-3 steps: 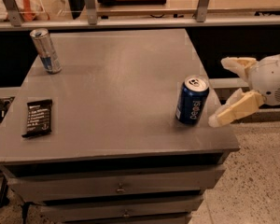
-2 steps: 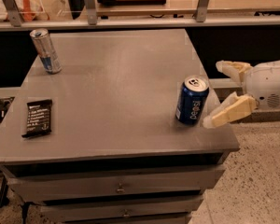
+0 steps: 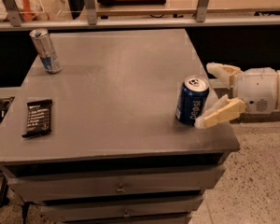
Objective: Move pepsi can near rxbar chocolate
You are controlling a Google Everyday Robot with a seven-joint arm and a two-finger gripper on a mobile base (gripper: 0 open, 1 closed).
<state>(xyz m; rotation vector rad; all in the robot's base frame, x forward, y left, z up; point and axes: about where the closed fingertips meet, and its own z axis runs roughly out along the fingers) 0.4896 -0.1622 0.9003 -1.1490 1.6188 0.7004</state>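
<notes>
Across the grey desk [image 3: 121, 78] nothing has shifted in the last second. The movement is all at its right edge, where the white end effector [image 3: 205, 96] has slid in from the right, its fingers spread wide apart and holding nothing. The near finger now lies alongside the base of the pepsi can [image 3: 192, 101], touching or all but touching, I can't tell which, and the far finger sits just behind the can's rim. The pepsi can stands upright where it was, near the front right corner, and is only starting to enter the gap, so I'd judge the grasp is close but not made. The slim silver-and-blue can [image 3: 45, 50] at the back left is untouched. The rxbar chocolate [image 3: 38, 118] lies flat near the front left edge, well apart from the pepsi can, so the whole carry across is still ahead.
</notes>
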